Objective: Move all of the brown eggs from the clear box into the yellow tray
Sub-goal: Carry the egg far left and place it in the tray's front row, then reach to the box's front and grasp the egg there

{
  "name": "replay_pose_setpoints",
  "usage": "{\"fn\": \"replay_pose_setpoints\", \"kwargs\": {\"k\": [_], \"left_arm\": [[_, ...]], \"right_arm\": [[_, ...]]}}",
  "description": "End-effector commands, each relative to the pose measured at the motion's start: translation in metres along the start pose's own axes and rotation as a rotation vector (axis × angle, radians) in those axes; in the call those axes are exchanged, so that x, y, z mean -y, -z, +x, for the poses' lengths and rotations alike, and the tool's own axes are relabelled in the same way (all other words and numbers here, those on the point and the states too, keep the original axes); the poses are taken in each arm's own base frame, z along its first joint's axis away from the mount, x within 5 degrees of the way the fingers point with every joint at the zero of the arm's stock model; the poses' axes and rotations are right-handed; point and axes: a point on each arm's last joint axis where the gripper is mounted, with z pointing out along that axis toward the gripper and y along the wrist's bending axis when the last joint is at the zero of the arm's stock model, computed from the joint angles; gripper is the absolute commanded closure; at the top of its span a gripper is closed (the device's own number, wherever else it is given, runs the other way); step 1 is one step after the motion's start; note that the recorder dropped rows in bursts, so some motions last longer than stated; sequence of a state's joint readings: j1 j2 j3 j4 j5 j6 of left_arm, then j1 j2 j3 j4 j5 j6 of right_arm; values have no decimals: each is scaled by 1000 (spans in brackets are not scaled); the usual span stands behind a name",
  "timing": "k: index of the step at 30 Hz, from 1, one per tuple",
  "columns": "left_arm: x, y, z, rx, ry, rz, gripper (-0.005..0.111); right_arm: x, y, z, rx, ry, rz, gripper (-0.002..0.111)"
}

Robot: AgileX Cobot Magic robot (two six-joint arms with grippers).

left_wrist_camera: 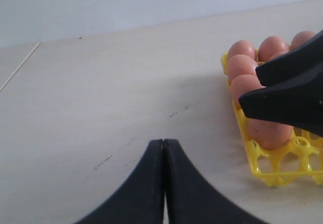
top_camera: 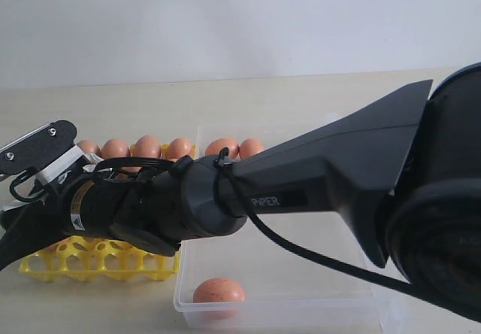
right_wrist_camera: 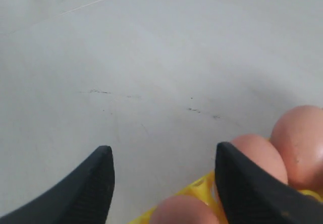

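Progress: several brown eggs [left_wrist_camera: 241, 50] are seated in the yellow tray [left_wrist_camera: 258, 163]. At least three are left in the clear box [top_camera: 285, 304] beside the tray; the arm hides part of it, so possibly more.

Right gripper [right_wrist_camera: 162, 151]: over the tray's edge, fingers apart, clamping nothing.

Left gripper [left_wrist_camera: 164, 142]: off the tray, fingers together, empty.

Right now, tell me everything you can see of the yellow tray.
The yellow tray is bright plastic by its look, a grid of open cups, lying flat on the table beside the clear box. Its far cups hold brown eggs; the near cups are empty. The right arm crosses above and hides its middle; the right gripper hangs over one edge, jaws open.
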State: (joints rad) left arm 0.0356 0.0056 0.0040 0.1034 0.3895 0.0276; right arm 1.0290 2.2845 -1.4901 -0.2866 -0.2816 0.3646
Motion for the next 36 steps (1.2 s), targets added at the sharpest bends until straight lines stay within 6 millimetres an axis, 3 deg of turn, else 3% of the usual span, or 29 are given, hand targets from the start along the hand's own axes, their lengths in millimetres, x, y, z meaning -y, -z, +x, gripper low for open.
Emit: {"fn": "replay_pose_setpoints", "kwargs": {"k": [1,4,7,11,15,21,36], "left_arm": [[0,1,-2,19,5,5,107],[0,1,-2,19,5,5,107],[0,1,-2,19,5,5,107],[0,1,-2,19,5,5,107],[0,1,-2,19,5,5,107],[0,1,-2,19,5,5,107],[0,1,-2,19,5,5,107]], "right_arm": [[-2,21,-35,12,87,25,50],[1,55,-66,-94,147,98,51],[11,101,-82,-330,124,219,53],[30,157,-74,-755,77,357,54],[45,186,-61,-976,93,238,56],[47,184,-43,-1019,157,-22,59],[56,132,4,-1038,165,-123,59]]}}
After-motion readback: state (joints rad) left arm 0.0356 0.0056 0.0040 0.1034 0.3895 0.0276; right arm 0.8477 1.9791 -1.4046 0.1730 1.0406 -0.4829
